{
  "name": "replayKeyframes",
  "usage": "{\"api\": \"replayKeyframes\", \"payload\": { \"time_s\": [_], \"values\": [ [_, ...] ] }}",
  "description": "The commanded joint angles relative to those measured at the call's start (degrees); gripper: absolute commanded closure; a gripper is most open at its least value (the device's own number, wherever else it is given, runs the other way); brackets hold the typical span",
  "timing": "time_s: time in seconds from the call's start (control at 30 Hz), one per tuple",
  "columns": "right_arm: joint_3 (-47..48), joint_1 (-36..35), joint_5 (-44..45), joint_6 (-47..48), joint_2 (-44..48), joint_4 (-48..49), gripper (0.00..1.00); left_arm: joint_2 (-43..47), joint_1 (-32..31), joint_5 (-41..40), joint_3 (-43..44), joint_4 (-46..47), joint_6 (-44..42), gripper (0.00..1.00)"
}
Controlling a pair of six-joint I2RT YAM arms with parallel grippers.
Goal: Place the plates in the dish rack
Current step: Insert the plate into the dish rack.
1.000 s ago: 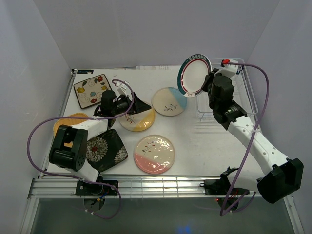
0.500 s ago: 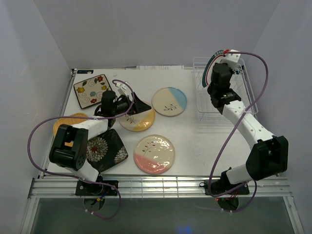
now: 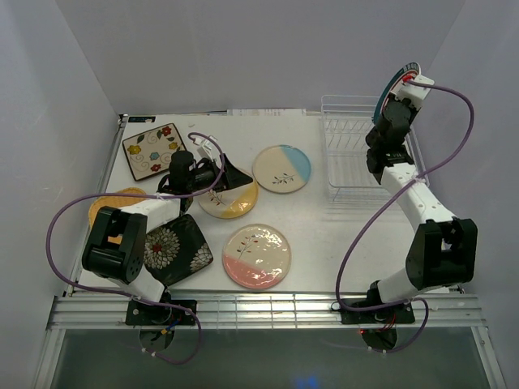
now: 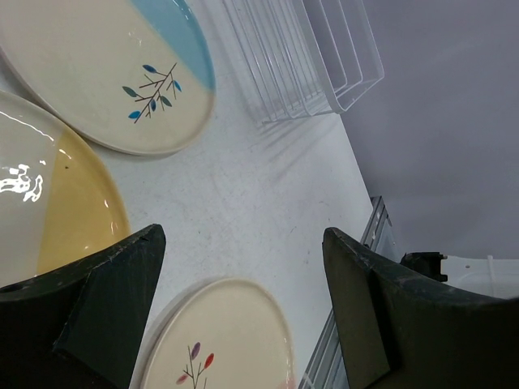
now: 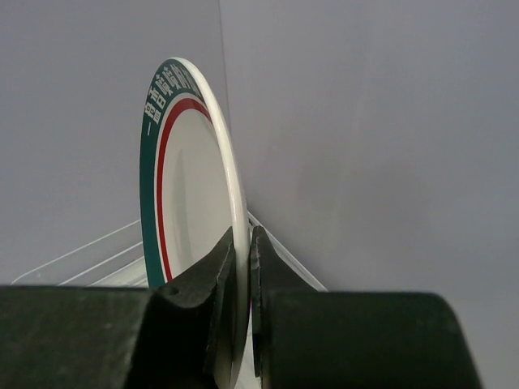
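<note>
Presently, my right claw (image 5: 241, 243) was pinching the teal-rimmed plate (image 5: 182, 186) by its rim, holding it on edge, raised above the far right end of the dish rack (image 3: 357, 154). My left claw (image 4: 242, 243) stood spread wide, gripping nothing, low over the counter (image 3: 324, 235), just above the yellow-half plate (image 3: 231, 201). I noted the blue-half plate (image 3: 281, 168) and the pink-half plate (image 3: 256, 255) lying flat nearby, outside the rack.
</note>
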State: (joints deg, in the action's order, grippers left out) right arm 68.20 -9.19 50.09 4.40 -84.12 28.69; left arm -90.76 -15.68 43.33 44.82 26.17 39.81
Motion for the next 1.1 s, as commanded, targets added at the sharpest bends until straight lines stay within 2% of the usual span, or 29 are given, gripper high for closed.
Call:
{"api": "replayKeyframes", "payload": {
  "time_s": [0.0,0.3,0.4,0.6,0.8,1.07],
  "values": [
    [-0.26,1.54,1.42,6.22,-2.28,14.02,0.92,2.26,-0.4,1.05,0.27,1.34,-1.23,0.12],
    [-7.55,6.46,-5.17,10.71,-3.95,25.35,0.92,1.99,-0.75,1.58,0.18,1.86,-1.75,0.12],
    [-10.8,8.05,-12.19,12.12,-3.69,30.54,0.92,2.17,-0.93,1.84,-0.34,2.65,-1.76,0.12],
    [-9.32,8.49,-19.75,19.32,-6.14,30.81,0.92,3.05,-1.46,2.46,-1.4,4.32,-1.93,0.12],
    [-9.14,14.81,-28.63,14.15,-6.76,26.69,0.92,2.34,-1.81,3.42,-1.75,5.29,-2.11,0.12],
    [-7.65,16.48,-30.39,15.37,-9.66,29.15,0.92,2.69,-2.16,3.6,-2.45,6.69,-2.99,0.12]
  ]
}}
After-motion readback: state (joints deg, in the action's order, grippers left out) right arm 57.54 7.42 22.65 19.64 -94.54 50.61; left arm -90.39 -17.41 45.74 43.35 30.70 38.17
